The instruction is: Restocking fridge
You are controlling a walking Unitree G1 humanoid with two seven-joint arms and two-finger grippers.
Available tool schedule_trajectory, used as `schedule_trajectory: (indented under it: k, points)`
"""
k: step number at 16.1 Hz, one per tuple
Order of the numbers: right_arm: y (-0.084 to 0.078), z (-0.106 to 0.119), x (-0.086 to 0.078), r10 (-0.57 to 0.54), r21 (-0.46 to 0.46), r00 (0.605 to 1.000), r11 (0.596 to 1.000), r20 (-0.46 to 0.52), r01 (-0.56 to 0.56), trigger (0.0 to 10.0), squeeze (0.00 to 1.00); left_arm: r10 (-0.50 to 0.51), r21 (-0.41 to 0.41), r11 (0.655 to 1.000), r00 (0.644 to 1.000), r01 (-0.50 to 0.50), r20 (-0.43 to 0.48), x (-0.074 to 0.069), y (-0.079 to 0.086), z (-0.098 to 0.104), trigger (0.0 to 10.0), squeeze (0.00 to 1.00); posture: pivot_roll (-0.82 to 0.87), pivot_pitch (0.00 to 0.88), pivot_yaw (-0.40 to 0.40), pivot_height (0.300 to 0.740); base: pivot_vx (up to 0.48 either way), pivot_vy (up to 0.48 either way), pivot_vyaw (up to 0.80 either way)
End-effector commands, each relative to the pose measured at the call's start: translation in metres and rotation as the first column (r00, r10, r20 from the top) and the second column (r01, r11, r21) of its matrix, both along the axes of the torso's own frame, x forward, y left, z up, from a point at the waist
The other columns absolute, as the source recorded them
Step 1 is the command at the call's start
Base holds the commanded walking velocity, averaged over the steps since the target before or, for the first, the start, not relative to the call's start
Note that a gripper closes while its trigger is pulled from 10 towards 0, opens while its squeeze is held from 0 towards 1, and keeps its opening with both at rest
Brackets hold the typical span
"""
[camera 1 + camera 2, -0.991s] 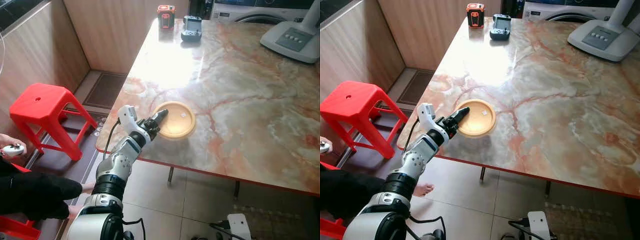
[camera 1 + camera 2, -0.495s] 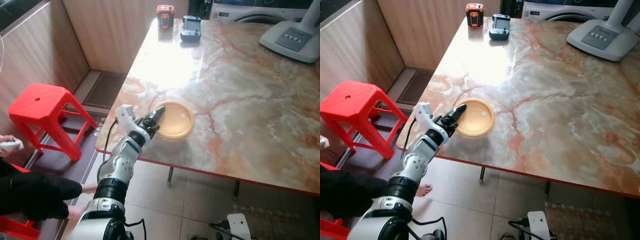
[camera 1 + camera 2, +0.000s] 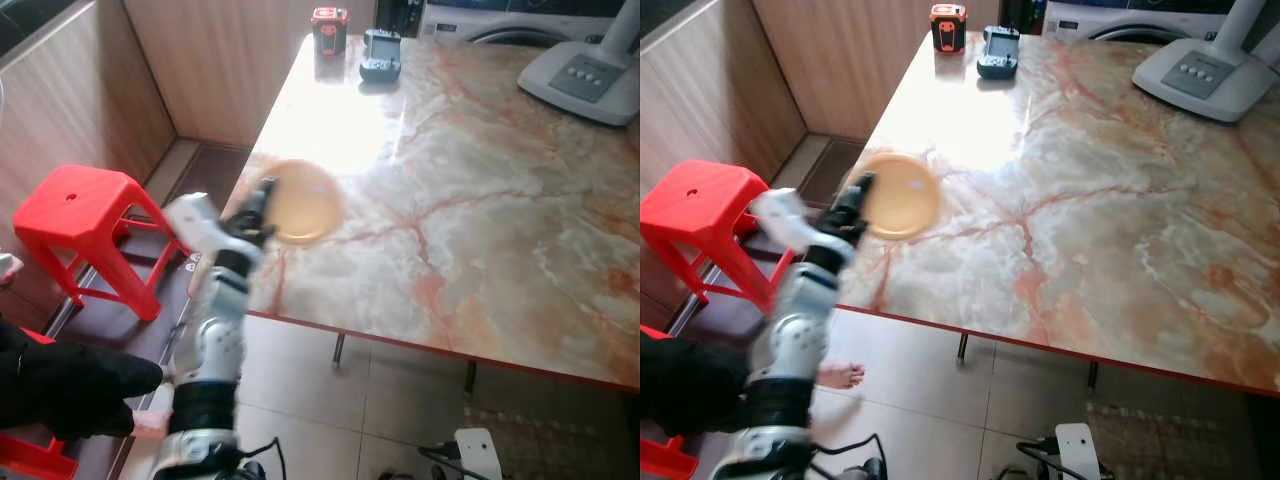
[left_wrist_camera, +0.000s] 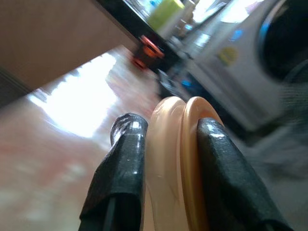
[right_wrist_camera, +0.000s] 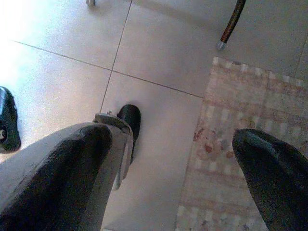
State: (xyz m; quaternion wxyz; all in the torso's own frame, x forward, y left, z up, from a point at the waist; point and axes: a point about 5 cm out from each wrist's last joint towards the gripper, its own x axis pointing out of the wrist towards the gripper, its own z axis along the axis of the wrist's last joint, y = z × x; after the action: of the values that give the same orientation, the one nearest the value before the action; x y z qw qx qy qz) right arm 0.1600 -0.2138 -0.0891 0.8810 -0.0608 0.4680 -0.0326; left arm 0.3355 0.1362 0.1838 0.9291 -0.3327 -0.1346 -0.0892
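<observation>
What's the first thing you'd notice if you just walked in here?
The robot's left gripper, its jaws shut on a tan round lid, held up at the near left corner of the big marble table. Next, the bright red stool on the floor left of the table.

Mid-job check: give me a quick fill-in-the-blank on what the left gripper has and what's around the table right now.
The left gripper is shut on the rim of an orange ____.
The table has a ____-patterned top.
Beside the table stands a ____ plastic stool.
The right gripper hangs open above the ____.

Missing words: lid; marble; red; floor
</observation>
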Motion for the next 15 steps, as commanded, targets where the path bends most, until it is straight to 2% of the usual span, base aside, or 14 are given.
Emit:
schedule_trajectory:
  k: [1, 4, 9, 15]
  points:
    - [0.0023, -0.0041, -0.0091, -0.03, 0.026, 0.999, 0.999, -0.017, 0.03, 10.0, 0.0, 0.053, 0.042, 0.998, 0.999, -0.054, 0.011, -0.0058, 0.0066, 0.003, 10.0, 0.0, -0.09, 0.138, 0.029, 0.74, 0.0, 0.0, 0.0]
    - [0.0025, -0.005, -0.0123, -0.071, 0.05, 0.997, 0.996, -0.009, 0.072, 10.0, 0.0, 0.095, 0.082, 0.992, 0.995, -0.094, -0.017, -0.0075, 0.0114, 0.0009, 10.0, 0.0, -0.09, 0.119, 0.043, 0.74, 0.0, 0.086, 0.0]
    - [0.0039, -0.0058, -0.0141, -0.087, 0.062, 0.996, 0.994, -0.006, 0.087, 10.0, 0.0, 0.081, 0.097, 0.992, 0.996, -0.077, -0.037, -0.0071, 0.0046, 0.0001, 10.0, 0.0, -0.09, 0.099, 0.056, 0.74, 0.0, 0.305, 0.0]
    - [0.007, -0.0047, -0.0096, -0.088, 0.068, 0.996, 0.994, 0.005, 0.088, 10.0, 0.0, 0.085, 0.118, 0.99, 0.995, -0.078, -0.059, -0.0084, 0.0038, -0.0035, 10.0, 0.0, -0.09, 0.103, 0.06, 0.74, 0.0, 0.309, 0.0]
